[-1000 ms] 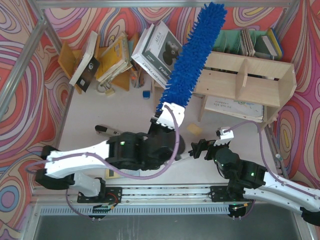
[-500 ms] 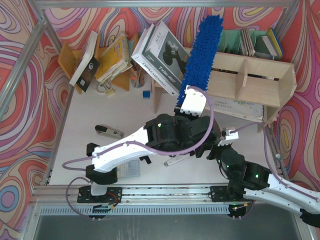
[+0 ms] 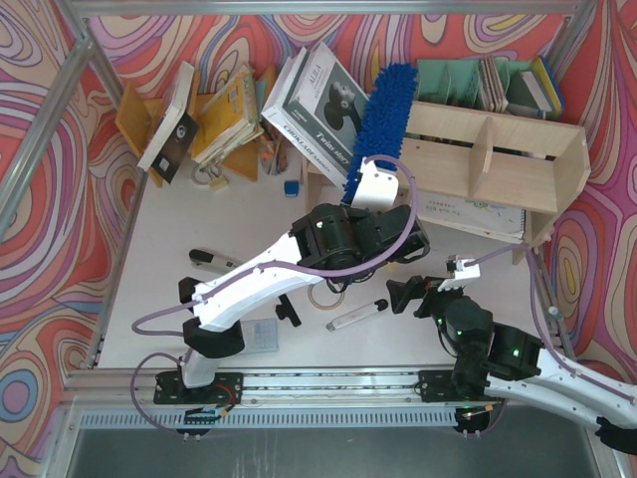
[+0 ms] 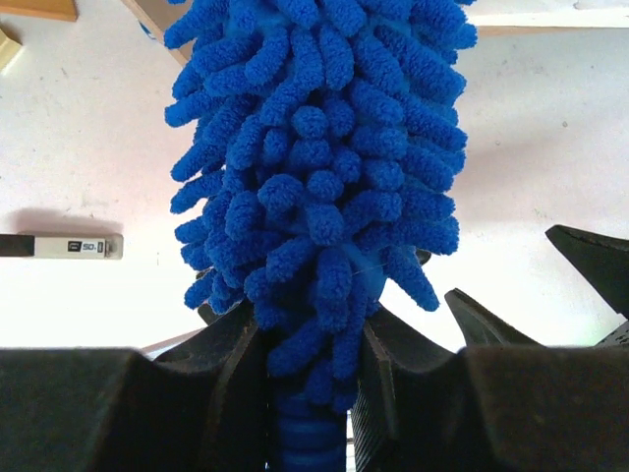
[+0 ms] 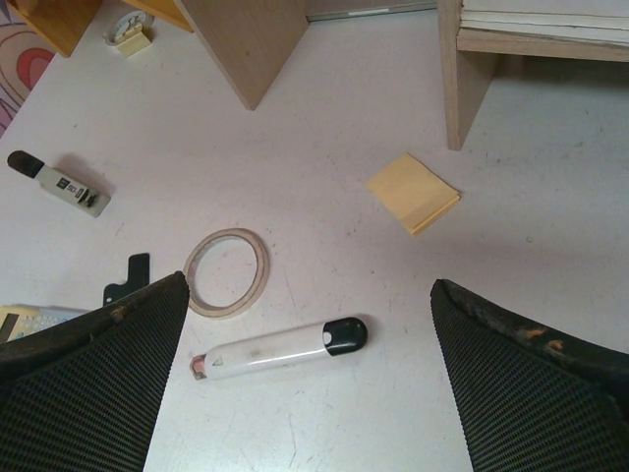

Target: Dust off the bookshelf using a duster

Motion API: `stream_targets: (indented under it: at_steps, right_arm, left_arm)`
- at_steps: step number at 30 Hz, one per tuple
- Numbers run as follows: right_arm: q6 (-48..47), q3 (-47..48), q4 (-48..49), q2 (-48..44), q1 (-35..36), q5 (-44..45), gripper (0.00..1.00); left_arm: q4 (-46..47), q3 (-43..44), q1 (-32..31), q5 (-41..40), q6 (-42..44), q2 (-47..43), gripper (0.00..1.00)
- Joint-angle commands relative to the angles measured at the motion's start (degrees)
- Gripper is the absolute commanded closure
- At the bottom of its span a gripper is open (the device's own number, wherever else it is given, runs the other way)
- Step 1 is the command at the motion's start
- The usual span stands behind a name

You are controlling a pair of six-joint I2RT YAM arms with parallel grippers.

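The white table (image 3: 189, 214) carries everything. The plywood bookshelf (image 3: 498, 164) stands in its far right corner, the rounded end panel towards the right edge. The bright blue microfibre duster (image 3: 386, 110) is at the shelf's left end, its fluffy head slanting up and away over the top board, just beside a large leaning book (image 3: 318, 105). Whether the fibres already touch the wood cannot be told from above.

The left gripper (image 4: 310, 359) is pinched tight on the duster's ribbed blue handle, right under the fluff. The right gripper (image 5: 307, 295) is spread wide and holds nothing. It hovers in front of the shelf over a white marker pen (image 5: 280, 346), a tape ring (image 5: 227, 272) and a yellow sticky-note pad (image 5: 414, 192).

The step in hand looks like the first pass over the top board. To do it well:
- Lay the head flatter so more of the fibres bear lightly on the wood.
- Draw it in one steady stroke from the left end towards the rounded panel.
- Keep the tip off the leaning book, which looks easy to topple.
- Work the lower tier bay by bay between the dividers.
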Motion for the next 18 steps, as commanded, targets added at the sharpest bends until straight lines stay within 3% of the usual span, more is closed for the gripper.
stream_targets:
  at_steps: [1,11,18]
  right_arm:
    - [0.5,-0.4,-0.7,-1.4,0.0,1.3,0.02]
    - [0.5,-0.5,-0.6,-1.4,0.0,1.3,0.02]
    - [0.5,-0.5,-0.5,-1.3,0.0,1.2,0.02]
  left_arm:
    - [0.3,1.4,0.6,2.7,1.2,0.8,1.00]
    - [5.2,2.0,0.4,10.0,4.9,2.4,1.00]
    - [9.8,1.9,-3.1,5.5,9.6,0.5,1.00]
